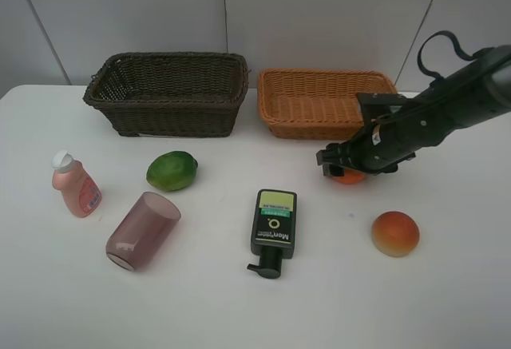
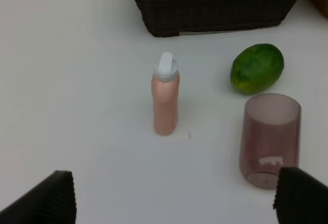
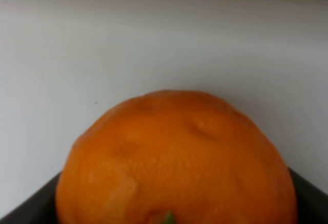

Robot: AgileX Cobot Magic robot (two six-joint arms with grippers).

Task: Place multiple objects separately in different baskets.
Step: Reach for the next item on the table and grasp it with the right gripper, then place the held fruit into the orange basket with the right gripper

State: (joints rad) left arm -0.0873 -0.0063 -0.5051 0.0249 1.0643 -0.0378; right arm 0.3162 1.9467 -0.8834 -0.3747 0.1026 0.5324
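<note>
My right gripper (image 1: 345, 167) is down on the table in front of the tan basket (image 1: 303, 123), shut on the orange (image 1: 349, 177). In the right wrist view the orange (image 3: 177, 157) fills the space between the dark fingers (image 3: 25, 208). My left gripper (image 2: 174, 198) is open and empty, hovering short of the upright pink bottle (image 2: 165, 101), with the purple cup (image 2: 269, 139) lying on its side near one finger. The green fruit (image 2: 257, 67) rests in front of the dark basket (image 2: 215, 8). The left arm is out of the high view.
A peach-like fruit (image 1: 395, 233) lies at the front right and a dark pump bottle (image 1: 274, 221) lies flat in the middle. At the left sit the pink bottle (image 1: 77, 185), the cup (image 1: 143, 230) and the green fruit (image 1: 172, 170). Both baskets stand along the back wall, the dark basket (image 1: 172, 111) on the left.
</note>
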